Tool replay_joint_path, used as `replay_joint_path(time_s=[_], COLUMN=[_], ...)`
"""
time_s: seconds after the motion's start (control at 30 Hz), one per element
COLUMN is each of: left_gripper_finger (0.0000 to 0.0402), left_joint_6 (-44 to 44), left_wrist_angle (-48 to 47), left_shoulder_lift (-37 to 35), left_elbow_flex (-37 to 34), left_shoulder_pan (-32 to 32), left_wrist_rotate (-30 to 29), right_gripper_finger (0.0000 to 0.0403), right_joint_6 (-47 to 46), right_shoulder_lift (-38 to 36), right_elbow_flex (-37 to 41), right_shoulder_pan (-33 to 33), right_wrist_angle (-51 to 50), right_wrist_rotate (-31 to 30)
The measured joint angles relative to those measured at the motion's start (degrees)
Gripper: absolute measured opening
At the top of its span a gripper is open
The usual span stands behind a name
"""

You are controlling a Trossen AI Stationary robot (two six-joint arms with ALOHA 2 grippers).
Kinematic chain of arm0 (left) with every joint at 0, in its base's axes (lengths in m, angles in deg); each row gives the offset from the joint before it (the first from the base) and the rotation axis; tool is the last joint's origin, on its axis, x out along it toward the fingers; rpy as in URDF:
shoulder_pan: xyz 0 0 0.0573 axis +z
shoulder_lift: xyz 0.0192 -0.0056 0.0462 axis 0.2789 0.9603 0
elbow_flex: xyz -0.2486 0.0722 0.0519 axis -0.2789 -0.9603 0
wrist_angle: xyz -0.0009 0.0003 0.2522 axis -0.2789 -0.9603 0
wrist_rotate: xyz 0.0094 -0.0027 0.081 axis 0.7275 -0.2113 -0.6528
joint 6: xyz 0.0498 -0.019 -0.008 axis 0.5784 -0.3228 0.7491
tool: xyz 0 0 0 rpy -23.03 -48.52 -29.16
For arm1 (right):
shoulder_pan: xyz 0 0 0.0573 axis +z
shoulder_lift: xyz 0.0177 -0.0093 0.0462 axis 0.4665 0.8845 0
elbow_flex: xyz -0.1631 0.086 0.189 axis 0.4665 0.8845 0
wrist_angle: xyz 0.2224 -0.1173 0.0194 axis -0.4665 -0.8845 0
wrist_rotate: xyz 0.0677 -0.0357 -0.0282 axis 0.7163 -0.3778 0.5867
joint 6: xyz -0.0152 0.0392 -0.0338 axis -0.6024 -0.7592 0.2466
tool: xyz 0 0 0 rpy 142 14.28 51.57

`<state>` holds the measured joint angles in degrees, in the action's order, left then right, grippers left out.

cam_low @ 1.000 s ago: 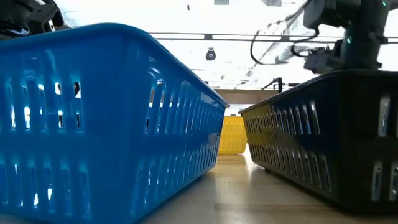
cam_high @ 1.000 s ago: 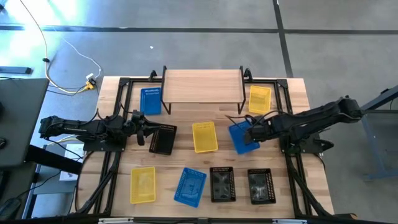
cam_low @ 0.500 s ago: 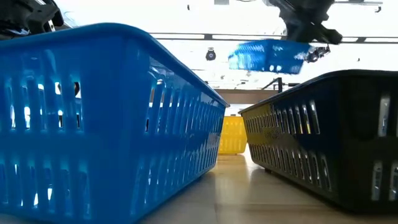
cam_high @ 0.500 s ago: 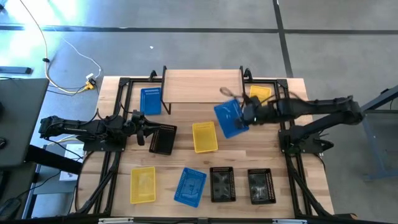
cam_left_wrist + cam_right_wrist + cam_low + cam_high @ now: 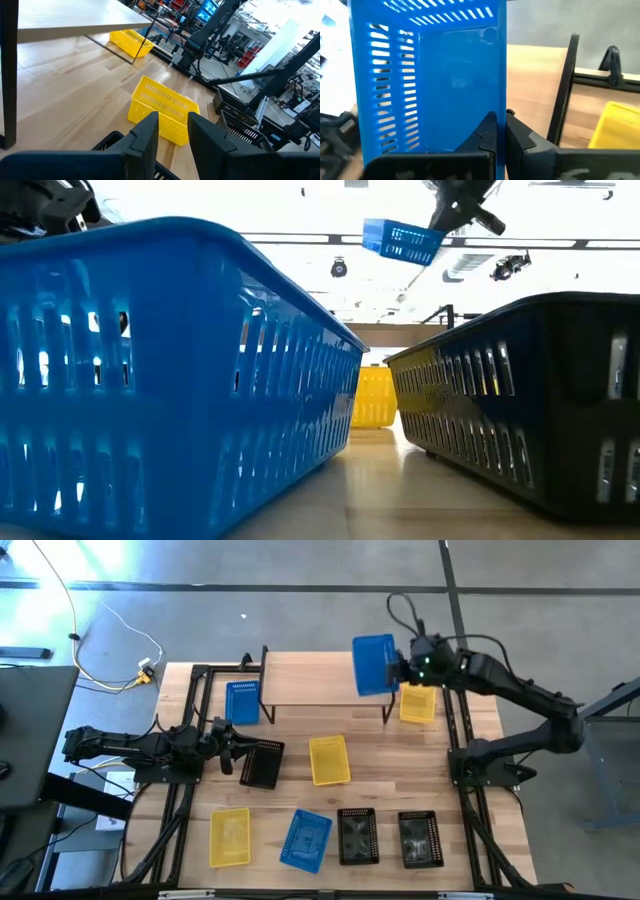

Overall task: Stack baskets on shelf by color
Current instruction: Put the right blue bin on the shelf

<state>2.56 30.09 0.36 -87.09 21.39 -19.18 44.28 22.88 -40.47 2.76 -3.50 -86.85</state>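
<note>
My right gripper (image 5: 398, 668) is shut on a blue basket (image 5: 373, 665), held in the air over the right end of the shelf (image 5: 320, 680); the low view shows this basket (image 5: 402, 240) high up and tilted. My left gripper (image 5: 232, 748) waits, open, at the left rim of a black basket (image 5: 262, 764) that lies on the table; whether it touches the rim I cannot tell. Its fingers (image 5: 150, 131) stand apart in the left wrist view, with a yellow basket (image 5: 161, 109) beyond them. My right gripper (image 5: 500, 120) pinches the blue basket's long side wall (image 5: 500, 95), one finger inside the basket and one outside. The fingers come at it from the table's right side. The basket is lifted clear above the shelf top and tilted.
On the table lie a blue basket (image 5: 243, 702) left of the shelf, a yellow one (image 5: 417, 702) right of it, a yellow one (image 5: 329, 760) in the middle, and along the near edge a yellow (image 5: 230, 837), a blue (image 5: 305, 838) and two black baskets (image 5: 357, 836) (image 5: 420, 838).
My right gripper has lifted the blue basket off the table, from right of the middle yellow basket, and carried it up and toward the far edge. The basket has turned about and now hangs over the shelf's right end.
</note>
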Motion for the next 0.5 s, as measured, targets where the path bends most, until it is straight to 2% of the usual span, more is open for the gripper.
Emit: replay_joint_path(time_s=[0.17,0.3,0.5], left_gripper_finger=[0.0093,0.0093,0.0093], left_joint_6=[0.0,0.0,0.0], left_wrist_angle=[0.0,0.0,0.0], left_shoulder_lift=[0.0,0.0,0.0], left_elbow_flex=[0.0,0.0,0.0], left_shoulder_pan=[0.0,0.0,0.0], left_wrist_rotate=[0.0,0.0,0.0], right_gripper_finger=[0.0,0.0,0.0], right_joint_6=[-0.1,-1.2,-2.3], right_shoulder_lift=[3.9,8.3,13.3], right_elbow_flex=[0.0,0.0,0.0], right_shoulder_pan=[-6.1,-8.3,-10.2], right_wrist_angle=[0.4,0.3,-0.8], right_wrist_rotate=[8.7,16.3,19.9])
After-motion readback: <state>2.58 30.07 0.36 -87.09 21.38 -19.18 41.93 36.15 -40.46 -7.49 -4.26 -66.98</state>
